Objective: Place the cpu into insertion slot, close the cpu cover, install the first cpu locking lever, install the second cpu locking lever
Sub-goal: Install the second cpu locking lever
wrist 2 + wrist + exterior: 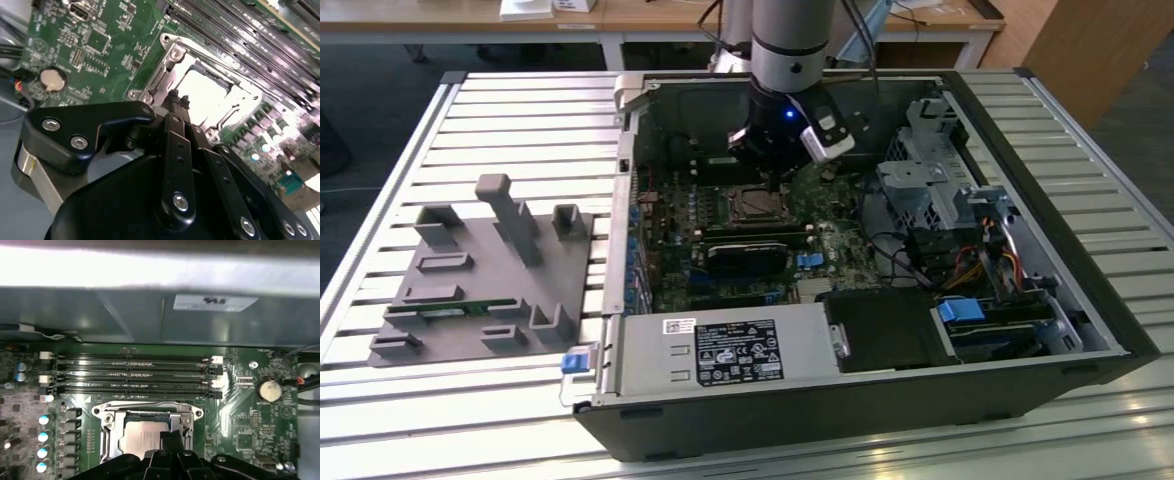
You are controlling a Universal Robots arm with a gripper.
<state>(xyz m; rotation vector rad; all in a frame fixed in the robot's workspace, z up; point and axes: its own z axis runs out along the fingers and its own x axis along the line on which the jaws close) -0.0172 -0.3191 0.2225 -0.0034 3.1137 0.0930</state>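
Open computer case point(1067, 300) of dark metal on a table point(494, 120) of pale ribbed slats; beside it, at the exterior view's left, a grey plastic fixture point(480, 280) with upright blocks. Inside the case a green motherboard point(105, 45), densely covered with small parts, with a round silvery coin battery point(269, 389) and long black memory slots point(135, 375).

Insertion slot point(145, 432) — square, with a shiny silvery metal rim and screws at the corners. Cpu point(142, 437) lying flat inside it, smooth pale silvery-grey face, square. Cpu cover point(167, 65), a thin silvery frame with a window cut-out, lying down around the chip in both wrist views.

Gripper point(177, 100) of matte black metal with bolted link arms, fingers point(173, 102) pressed together at the tips, holding nothing. Tips just at the edge of the socket frame, beside the cpu — whether touching the metal, cannot tell. In the exterior view, gripper point(767, 170) hanging directly over the socket.
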